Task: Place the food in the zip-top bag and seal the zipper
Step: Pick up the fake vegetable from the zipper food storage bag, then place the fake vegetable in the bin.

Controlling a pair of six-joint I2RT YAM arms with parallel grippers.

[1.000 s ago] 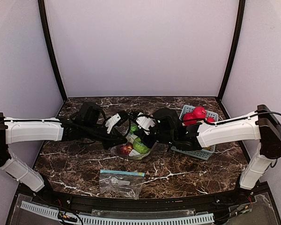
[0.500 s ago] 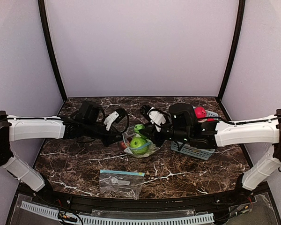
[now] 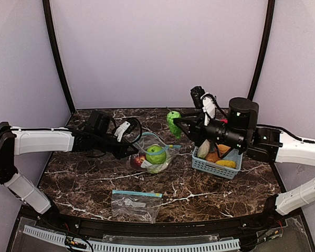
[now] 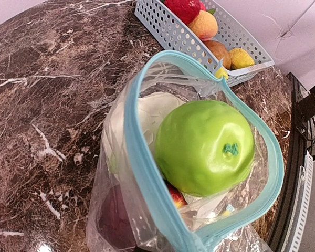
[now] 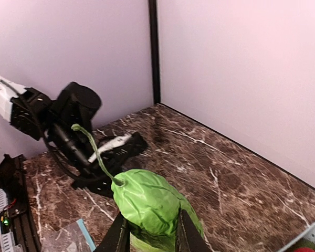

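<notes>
The zip-top bag (image 3: 165,157) lies mid-table with its teal-zippered mouth (image 4: 142,157) standing open. Inside it are a green apple (image 4: 205,147), a white cauliflower (image 4: 147,113) and a red apple (image 4: 173,194). My left gripper (image 3: 132,150) is at the bag's left rim, shut on it; its fingers barely show in the left wrist view. My right gripper (image 5: 149,233) is raised above the table behind the bag, shut on a green vegetable (image 5: 147,202) with a long stem, also seen from above (image 3: 171,119).
A light-blue slotted basket (image 3: 210,167) at right holds red, orange and yellow food pieces (image 4: 205,23). A second, flat zip-top bag (image 3: 136,202) lies near the front edge. Walls close off the back and sides.
My right arm rose from the bag's mouth up and to the back right, carrying the green vegetable. My left gripper closed on the bag's rim; the mouth now stands open.
</notes>
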